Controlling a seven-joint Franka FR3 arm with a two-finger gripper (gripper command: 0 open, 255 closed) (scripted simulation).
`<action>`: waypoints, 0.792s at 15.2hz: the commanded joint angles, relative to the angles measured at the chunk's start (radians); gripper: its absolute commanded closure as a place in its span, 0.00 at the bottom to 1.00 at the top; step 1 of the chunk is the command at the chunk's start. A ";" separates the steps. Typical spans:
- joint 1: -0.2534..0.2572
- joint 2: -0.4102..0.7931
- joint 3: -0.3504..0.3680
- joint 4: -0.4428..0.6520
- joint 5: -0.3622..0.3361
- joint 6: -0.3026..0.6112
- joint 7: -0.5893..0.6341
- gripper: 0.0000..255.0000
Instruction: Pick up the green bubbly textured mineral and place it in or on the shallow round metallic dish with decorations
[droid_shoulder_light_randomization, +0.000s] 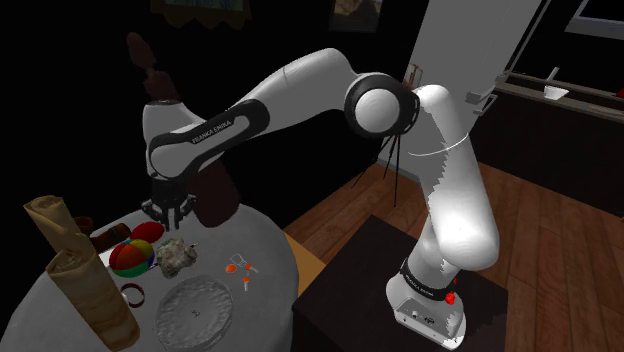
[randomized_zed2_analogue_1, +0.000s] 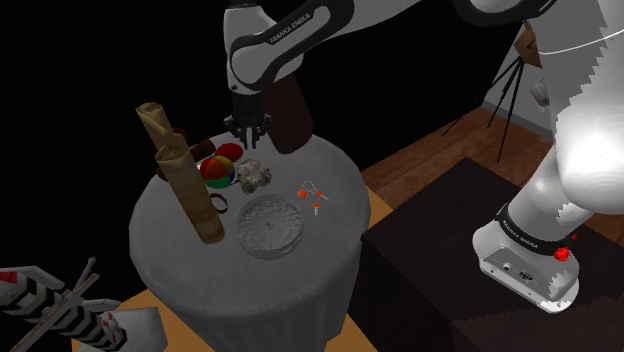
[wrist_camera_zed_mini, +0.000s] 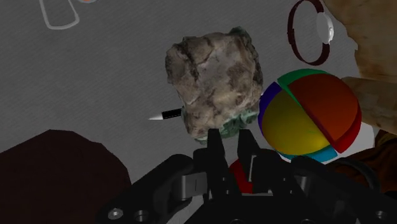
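Pincer (wrist_camera_zed_mini: 230, 149), grip state unclear, hangs just beside the mineral (wrist_camera_zed_mini: 213, 83); shoulder view adds the dish (droid_shoulder_light_randomization: 195, 310).

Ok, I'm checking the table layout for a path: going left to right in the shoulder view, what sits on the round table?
Brown rolls → multicoloured ball → rough grey-green rock → small orange-red pieces.

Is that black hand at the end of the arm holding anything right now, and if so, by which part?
Nothing is held. The hand hangs above the table; the rock lies on it just ahead of the hand, not gripped.
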 joint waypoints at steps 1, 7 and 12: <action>0.002 0.065 0.000 -0.024 0.004 -0.003 0.003 1.00; 0.029 0.064 -0.004 0.115 -0.011 -0.065 0.025 1.00; 0.266 0.050 -0.170 0.045 -0.151 -0.029 0.524 0.00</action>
